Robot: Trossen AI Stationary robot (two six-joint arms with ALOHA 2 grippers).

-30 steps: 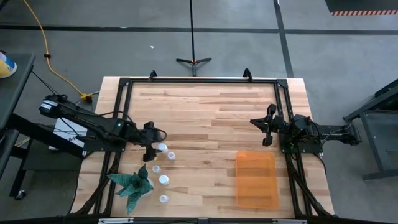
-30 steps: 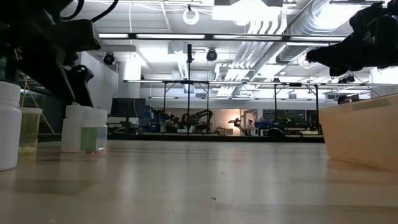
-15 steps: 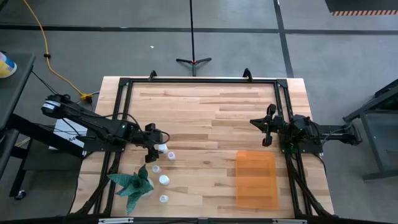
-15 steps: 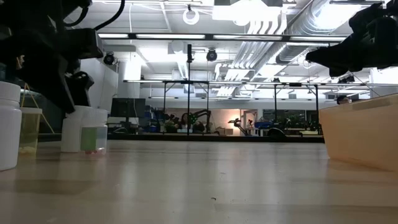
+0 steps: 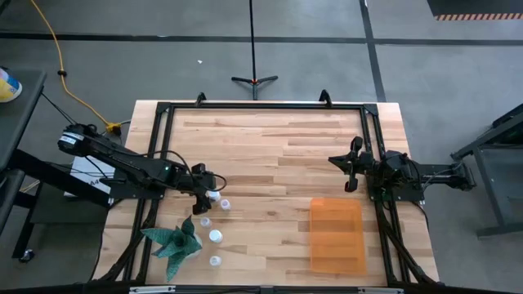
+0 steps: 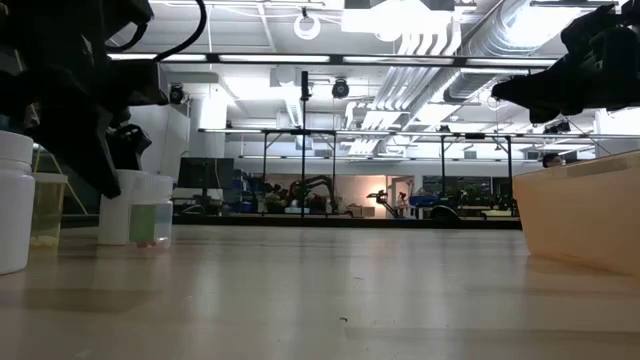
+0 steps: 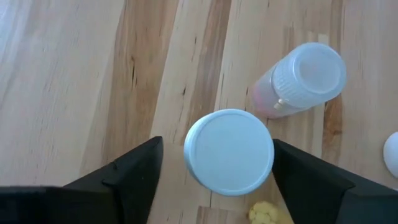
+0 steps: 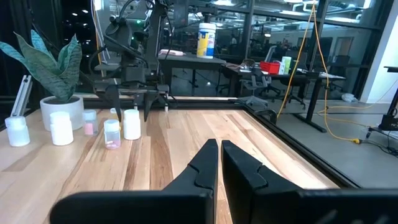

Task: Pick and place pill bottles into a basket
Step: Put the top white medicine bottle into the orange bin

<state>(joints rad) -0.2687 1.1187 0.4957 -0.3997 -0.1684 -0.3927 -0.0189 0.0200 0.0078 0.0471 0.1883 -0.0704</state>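
Note:
Several small white pill bottles stand upright at the table's near left: one, one and others nearer the front edge. My left gripper is open, pointing down. Its fingers stand on either side of the first bottle's white cap, with a gap on one side only. A second bottle with pinkish contents stands just beyond. The orange basket sits at the near right, with nothing in it that I can see. My right gripper is shut and waits above the table's right side, far of the basket.
A spiky green plant-like object stands at the near left corner beside the bottles. A black frame runs round the table. A small yellow bit lies by the straddled bottle. Bare wood lies between the bottles and the basket.
My left gripper has gone down and a little toward the table's right edge, so its open fingers now stand around the bottle's cap. The bottles and the basket have stayed where they were.

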